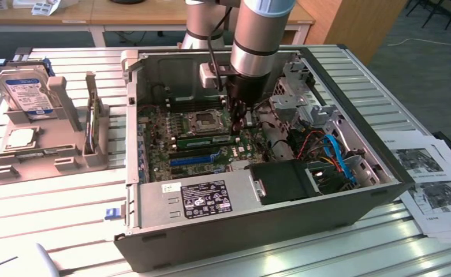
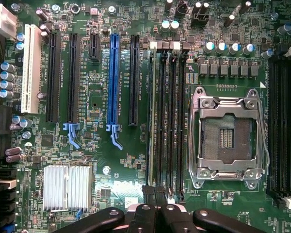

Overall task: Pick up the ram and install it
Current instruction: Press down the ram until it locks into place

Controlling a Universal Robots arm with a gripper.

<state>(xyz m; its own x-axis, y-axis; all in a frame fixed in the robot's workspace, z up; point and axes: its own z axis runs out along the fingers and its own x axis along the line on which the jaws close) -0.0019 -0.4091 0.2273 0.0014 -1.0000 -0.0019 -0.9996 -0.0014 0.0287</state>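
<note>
So the tool [image 1: 237, 118] is down inside the open PC case [image 1: 233, 231], fingers pressed together on the top edge of the ram [image 1: 204, 140], which stands on edge in a slot just beside the CPU socket [image 1: 207, 120]. Blue slot [image 1: 190, 161] sits nearby, drive cage and cables [image 1: 333, 153] crowd one side. Grey rack with a hard drive [image 1: 29, 92] sits near the counter [image 1: 56, 196] edge, printed sheets [image 1: 433, 184] at the opposite edge, carpeted room behind
</note>
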